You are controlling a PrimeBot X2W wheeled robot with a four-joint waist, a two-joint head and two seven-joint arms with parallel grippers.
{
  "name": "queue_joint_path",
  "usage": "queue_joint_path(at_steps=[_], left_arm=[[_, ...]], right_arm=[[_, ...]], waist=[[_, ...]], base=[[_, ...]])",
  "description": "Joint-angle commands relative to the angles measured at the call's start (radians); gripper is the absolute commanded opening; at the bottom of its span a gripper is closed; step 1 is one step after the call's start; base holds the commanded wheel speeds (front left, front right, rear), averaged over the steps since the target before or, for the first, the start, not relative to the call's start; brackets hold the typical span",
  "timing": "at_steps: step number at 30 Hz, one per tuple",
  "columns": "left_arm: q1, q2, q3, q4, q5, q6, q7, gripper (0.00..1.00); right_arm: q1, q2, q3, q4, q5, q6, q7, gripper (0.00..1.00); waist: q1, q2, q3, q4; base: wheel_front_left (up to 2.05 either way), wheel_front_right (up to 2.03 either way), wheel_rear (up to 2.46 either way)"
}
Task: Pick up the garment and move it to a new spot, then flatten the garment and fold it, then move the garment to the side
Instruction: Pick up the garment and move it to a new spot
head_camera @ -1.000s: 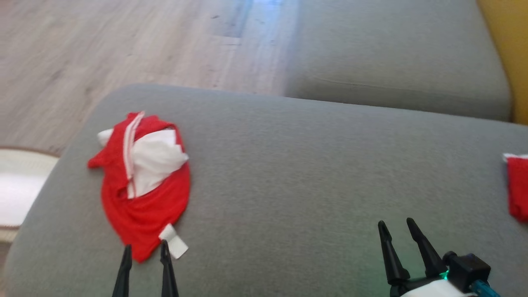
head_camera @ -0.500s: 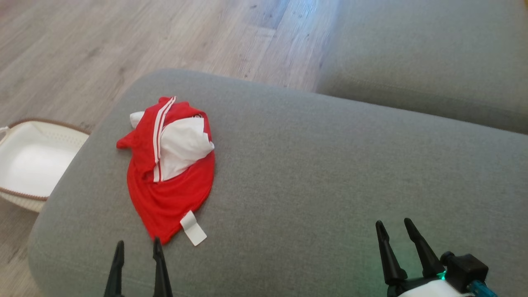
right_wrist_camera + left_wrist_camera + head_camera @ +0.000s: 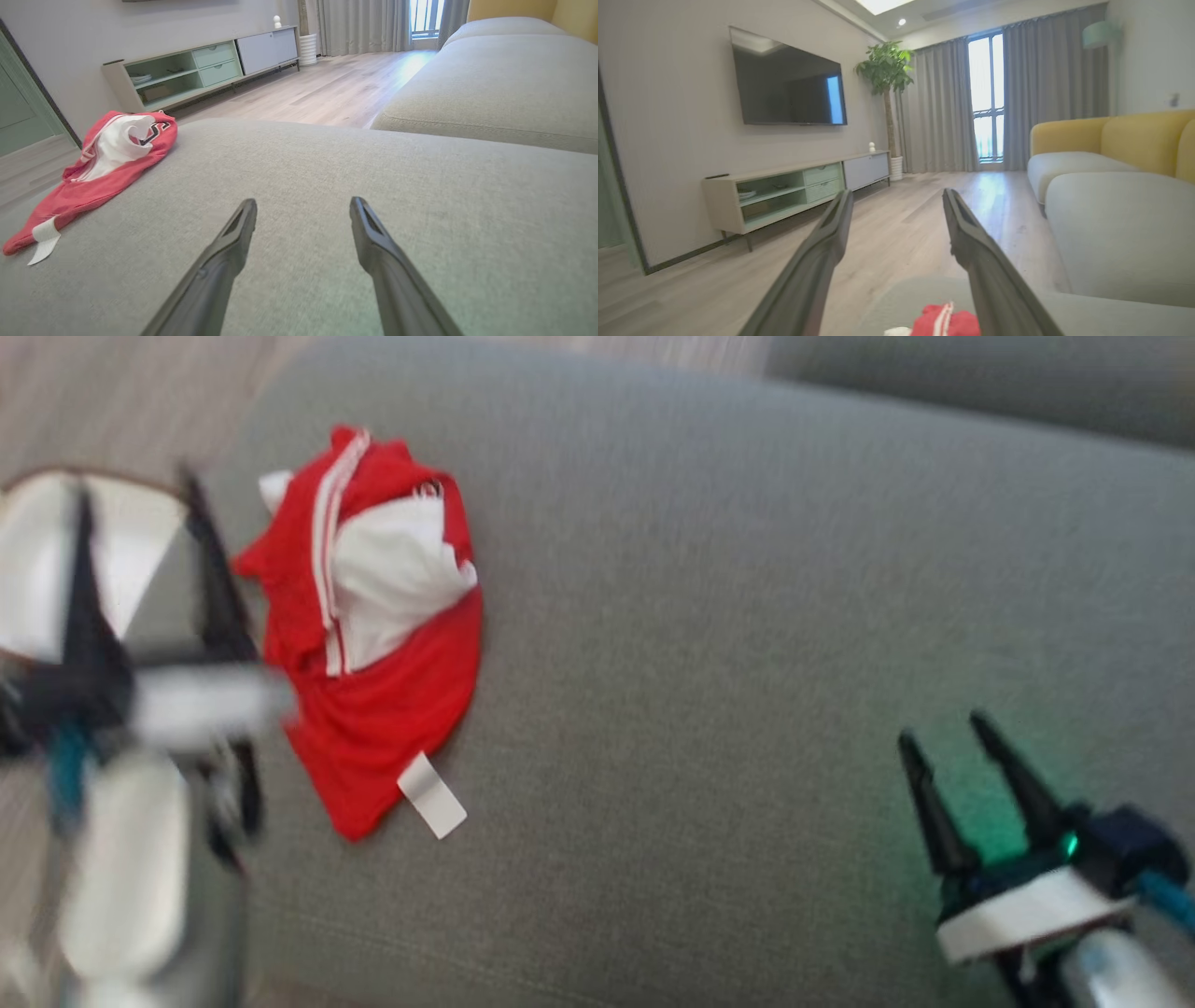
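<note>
My left gripper [image 3: 138, 497] has swung up beside the garment [image 3: 373, 709] since a second ago, blurry, fingers apart and empty. The garment's crumpled near the sofa [image 3: 700, 616] left edge. There's loads of bare cushion over to my right gripper [image 3: 940, 728], which is also spread wide.

Legible text, brands, numbers, signs: none.

1. White rectangular fabric tag [image 3: 431, 795], at the near edge of the crumpled red-and-white fabric garment [image 3: 373, 709] lying on the grey upholstered sofa seat [image 3: 747, 616]. Its face looks blank in the head view and the right wrist view; any print is too small to tell.

2. Dark printed marking [image 3: 156, 132] on the garment's red cloth, beside the white lining, in the right wrist view. Shapes only; no letter or number can be made out.

3. Black flat wall-mounted television screen [image 3: 787, 84], in the left wrist view. No wording or logo can be read on it.
</note>
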Motion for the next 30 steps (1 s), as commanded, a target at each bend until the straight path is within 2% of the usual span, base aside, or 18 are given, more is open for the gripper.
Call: queue_joint_path(at_steps=[1,8,12,17,23,24,25,26,30], left_arm=[[-0.092,0.044,0.04,0.005,-0.004,-0.014,0.048,1.0],[-0.437,0.123,0.04,0.325,-0.085,-0.119,0.301,1.0],[-0.547,0.114,0.039,0.523,-0.147,-0.169,0.412,1.0],[-0.599,0.102,0.023,0.727,-0.173,-0.197,0.473,1.0],[-0.596,0.108,0.005,0.876,-0.162,-0.197,0.448,1.0],[-0.598,0.109,0.009,0.896,-0.166,-0.197,0.431,0.91],[-0.601,0.111,0.01,0.913,-0.167,-0.196,0.409,0.31],[-0.605,0.111,0.007,0.925,-0.164,-0.196,0.387,0.0],[-0.638,0.124,0.0,0.958,-0.164,-0.212,0.305,0.0]], right_arm=[[-0.03,-0.038,0.025,-0.033,-0.003,-0.001,-0.012,1.0],[-0.077,-0.145,0.052,-0.053,0.015,-0.001,-0.012,1.0],[-0.074,-0.184,0.038,-0.073,0.031,-0.001,-0.011,1.0],[-0.066,-0.218,0.032,-0.113,0.042,-0.001,0.002,1.0],[-0.064,-0.213,0.019,-0.14,0.039,-0.001,0.013,1.0],[-0.063,-0.212,0.018,-0.144,0.038,-0.001,0.014,1.0],[-0.063,-0.211,0.017,-0.146,0.038,-0.001,0.015,1.0],[-0.061,-0.21,0.015,-0.147,0.038,-0.001,0.015,1.0],[-0.057,-0.202,0.018,-0.138,0.033,-0.001,0.012,1.0]], waist=[[-0.0004,0.0,0.11,-0.008],[-0.0004,0.0,0.204,-0.036],[-0.0004,0.0,0.237,-0.046],[-0.0004,0.0,0.273,-0.056],[-0.0004,0.0,0.289,-0.063],[-0.0004,0.0,0.29,-0.063],[-0.0004,0.0,0.29,-0.063],[-0.0004,0.0,0.287,-0.062],[-0.0004,0.0,0.259,-0.06]], base=[[0.0,0.0,0.0],[0.0,0.0,0.0],[0.0,0.0,0.0],[0.0,0.0,0.0],[0.0,0.0,0.0],[0.0,0.0,0.0],[0.0,0.0,0.0],[0.0,0.0,0.0],[0.0,0.0,0.0]])
